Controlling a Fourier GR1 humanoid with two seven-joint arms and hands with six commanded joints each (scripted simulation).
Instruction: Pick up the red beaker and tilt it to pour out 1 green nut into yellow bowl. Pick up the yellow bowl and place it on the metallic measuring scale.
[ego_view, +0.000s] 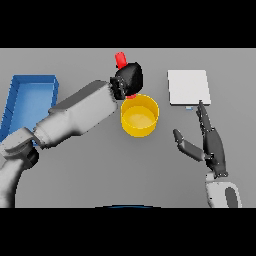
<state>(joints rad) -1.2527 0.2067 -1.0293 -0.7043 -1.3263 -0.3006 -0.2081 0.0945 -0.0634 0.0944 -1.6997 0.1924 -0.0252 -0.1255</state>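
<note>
Head view: red beaker (120, 59) mostly hidden

A plain grey table (75, 170) fills the view (evenly lit, no hard shadows).

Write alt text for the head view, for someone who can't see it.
The robot's left hand grips a red beaker just behind a yellow bowl on the grey table. The right hand rests open near a metallic measuring scale at the right, and a blue bin sits at the left.
</note>
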